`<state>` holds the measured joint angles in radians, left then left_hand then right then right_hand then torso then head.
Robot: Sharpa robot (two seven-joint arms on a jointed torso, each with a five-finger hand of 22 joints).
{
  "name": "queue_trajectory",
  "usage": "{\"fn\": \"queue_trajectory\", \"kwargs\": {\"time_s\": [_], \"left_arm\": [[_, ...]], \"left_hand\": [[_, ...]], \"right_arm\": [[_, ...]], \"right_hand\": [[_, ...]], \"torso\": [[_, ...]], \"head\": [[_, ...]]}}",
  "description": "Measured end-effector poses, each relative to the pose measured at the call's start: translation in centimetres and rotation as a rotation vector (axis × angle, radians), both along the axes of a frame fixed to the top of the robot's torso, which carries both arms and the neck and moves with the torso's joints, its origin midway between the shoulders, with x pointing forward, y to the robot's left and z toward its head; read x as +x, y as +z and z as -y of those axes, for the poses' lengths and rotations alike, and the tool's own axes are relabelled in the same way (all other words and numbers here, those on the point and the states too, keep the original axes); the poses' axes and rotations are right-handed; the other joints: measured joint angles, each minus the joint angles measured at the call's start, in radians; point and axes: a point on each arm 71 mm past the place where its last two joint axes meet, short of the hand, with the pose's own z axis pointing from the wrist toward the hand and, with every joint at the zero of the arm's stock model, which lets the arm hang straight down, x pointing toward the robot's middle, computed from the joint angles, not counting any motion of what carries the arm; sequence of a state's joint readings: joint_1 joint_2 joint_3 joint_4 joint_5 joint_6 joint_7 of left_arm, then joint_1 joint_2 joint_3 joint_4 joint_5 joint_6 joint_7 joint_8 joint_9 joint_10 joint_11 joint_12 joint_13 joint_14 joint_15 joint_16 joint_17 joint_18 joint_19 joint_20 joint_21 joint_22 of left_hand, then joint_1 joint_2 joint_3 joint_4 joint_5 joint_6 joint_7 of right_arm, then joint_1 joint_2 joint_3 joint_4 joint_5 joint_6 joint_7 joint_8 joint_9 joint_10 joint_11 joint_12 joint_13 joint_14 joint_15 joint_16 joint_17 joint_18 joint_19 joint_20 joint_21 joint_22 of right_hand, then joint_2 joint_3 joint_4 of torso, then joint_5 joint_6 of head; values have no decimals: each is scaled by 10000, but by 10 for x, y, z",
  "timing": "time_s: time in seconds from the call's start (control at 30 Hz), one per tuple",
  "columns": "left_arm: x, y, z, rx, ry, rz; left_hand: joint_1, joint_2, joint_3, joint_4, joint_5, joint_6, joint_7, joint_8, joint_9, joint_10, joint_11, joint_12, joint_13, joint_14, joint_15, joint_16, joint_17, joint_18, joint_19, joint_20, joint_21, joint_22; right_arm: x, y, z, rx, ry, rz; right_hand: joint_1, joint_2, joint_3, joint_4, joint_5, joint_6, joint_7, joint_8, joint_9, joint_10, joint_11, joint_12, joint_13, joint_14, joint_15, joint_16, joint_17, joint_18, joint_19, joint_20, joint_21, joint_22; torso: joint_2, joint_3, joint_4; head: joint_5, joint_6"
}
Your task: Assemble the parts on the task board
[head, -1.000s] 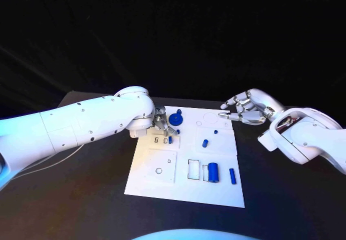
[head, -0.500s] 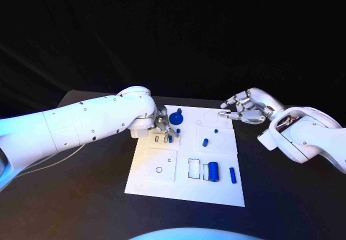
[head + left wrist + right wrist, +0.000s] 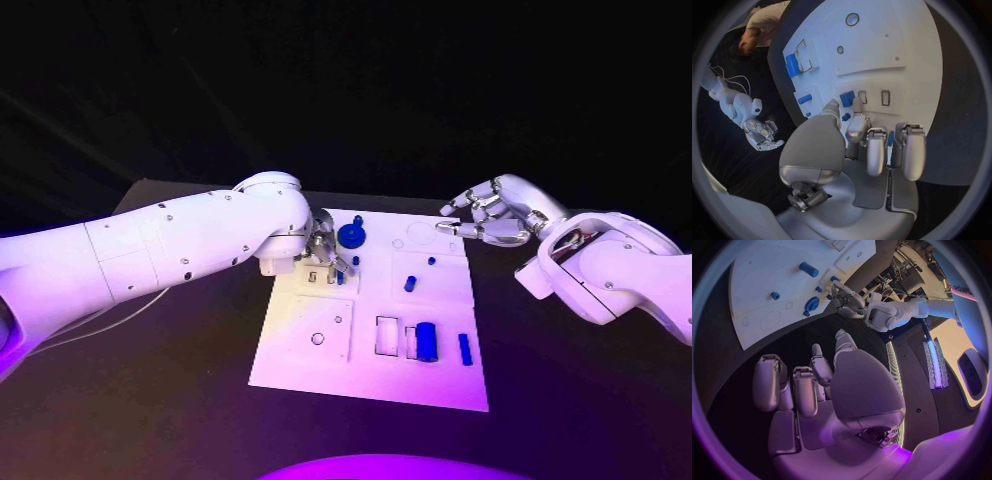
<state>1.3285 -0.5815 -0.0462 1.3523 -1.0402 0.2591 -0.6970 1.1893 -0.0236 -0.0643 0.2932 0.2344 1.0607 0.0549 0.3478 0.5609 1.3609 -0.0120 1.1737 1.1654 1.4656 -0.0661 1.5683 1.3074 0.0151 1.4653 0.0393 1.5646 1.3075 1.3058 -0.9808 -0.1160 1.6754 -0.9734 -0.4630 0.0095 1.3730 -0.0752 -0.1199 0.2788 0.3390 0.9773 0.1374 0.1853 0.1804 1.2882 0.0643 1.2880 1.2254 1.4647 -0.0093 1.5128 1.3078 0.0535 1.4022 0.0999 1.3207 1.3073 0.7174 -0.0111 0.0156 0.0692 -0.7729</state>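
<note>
The white task board (image 3: 325, 365) lies in the middle of the table. My left hand (image 3: 326, 256) is over its far left slots. In the left wrist view the thumb and a fingertip (image 3: 858, 106) are around a small blue block (image 3: 847, 98) beside two empty slots. A round blue part (image 3: 351, 238) stands just past that hand. A small peg (image 3: 430, 263), a short blue piece (image 3: 410, 284), a blue cylinder (image 3: 426, 342) and a blue bar (image 3: 464, 349) lie on the board. My right hand (image 3: 490, 222) hovers over the far right corner, fingers loosely bent and holding nothing.
Outlined recesses mark the board: a round hole (image 3: 317, 339) near the front left and a rectangular frame (image 3: 387, 336) beside the cylinder. Black table surrounds the board on all sides. The right wrist view looks down on the board (image 3: 773, 275) and my left hand (image 3: 845, 297).
The left hand's fingers have shifted slightly at the slots. The right hand has barely moved, and the loose parts lie where they were.
</note>
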Motion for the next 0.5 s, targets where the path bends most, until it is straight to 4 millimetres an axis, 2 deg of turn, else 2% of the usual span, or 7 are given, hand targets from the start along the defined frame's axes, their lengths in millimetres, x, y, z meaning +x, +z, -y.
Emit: {"fn": "queue_trajectory", "kwargs": {"time_s": [0.23,0.43,0.5], "left_arm": [[0,0,0,1,16,-8],[1,0,0,-24,30,-29],[0,0,0,-47,41,-48]], "left_hand": [[405,241,78,-68,0,-70,1,38,153,0,0,0,23,0,0,0,0,-2,0,0,0,0],[1045,500,522,-152,0,-145,-34,38,306,-1,0,0,27,0,0,0,-1,1,37,-37,0,-1],[1326,504,727,-208,-2,-197,-53,38,352,-41,-40,0,27,21,-22,0,-1,0,14,-60,0,-1]], "right_arm": [[0,0,-1,1,10,1],[0,0,-1,-3,5,0],[0,0,-1,-4,5,1]], "right_hand": [[0,0,0,0,0,0,0,0,-1,0,0,0,-10,0,0,0,-1,0,0,0,0,8],[39,39,0,0,41,0,0,40,3,0,0,0,-11,0,0,0,-2,0,0,0,-40,8],[39,39,0,0,41,0,0,40,8,0,0,0,-11,0,0,0,-2,0,0,0,-40,7]], "torso": [[5,1,-3],[5,1,0],[3,4,0]], "head": [[-12,-10],[-13,-39],[-13,-47]]}}
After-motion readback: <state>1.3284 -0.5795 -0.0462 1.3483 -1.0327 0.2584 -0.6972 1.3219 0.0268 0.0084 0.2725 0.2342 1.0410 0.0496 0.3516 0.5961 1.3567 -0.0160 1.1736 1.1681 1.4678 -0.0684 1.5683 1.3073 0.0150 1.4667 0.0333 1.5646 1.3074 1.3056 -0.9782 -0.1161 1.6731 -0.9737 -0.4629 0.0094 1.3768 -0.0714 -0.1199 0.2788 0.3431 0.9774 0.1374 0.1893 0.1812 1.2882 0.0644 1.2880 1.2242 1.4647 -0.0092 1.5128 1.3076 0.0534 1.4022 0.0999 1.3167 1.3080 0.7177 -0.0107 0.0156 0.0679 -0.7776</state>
